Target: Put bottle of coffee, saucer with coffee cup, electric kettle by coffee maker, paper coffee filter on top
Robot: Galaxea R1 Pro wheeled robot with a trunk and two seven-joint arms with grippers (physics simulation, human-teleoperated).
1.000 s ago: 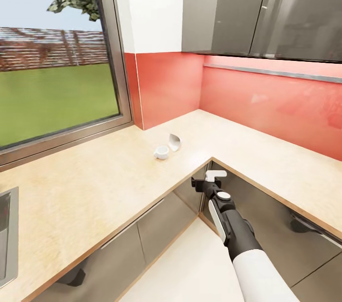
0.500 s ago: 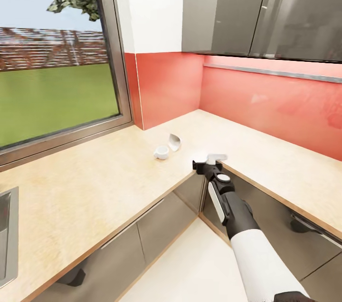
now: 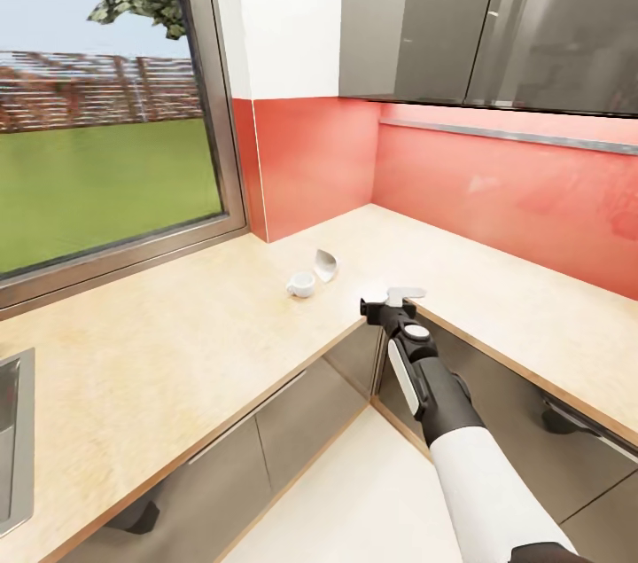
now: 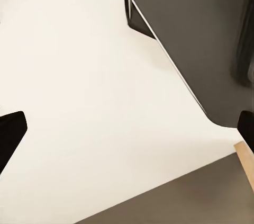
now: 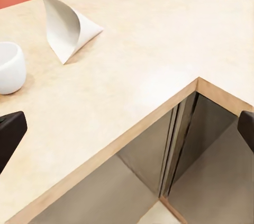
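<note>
The right hand [image 3: 387,304] hung released at the light-wood worktop's [image 3: 177,350] inner corner, facing the white paper cone filter [image 3: 326,264] (presumably its target) beside a small white cup [image 3: 300,283].

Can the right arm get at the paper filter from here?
Probably yes: the right gripper sits open at the countertop's inner corner, and bare worktop lies between it and the paper coffee filter; the cup stands beside it.

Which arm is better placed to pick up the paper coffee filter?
Right. The right gripper, jaws open, hovers at the countertop's inner corner, facing the paper coffee filter. The left wrist camera faces the floor.
</note>
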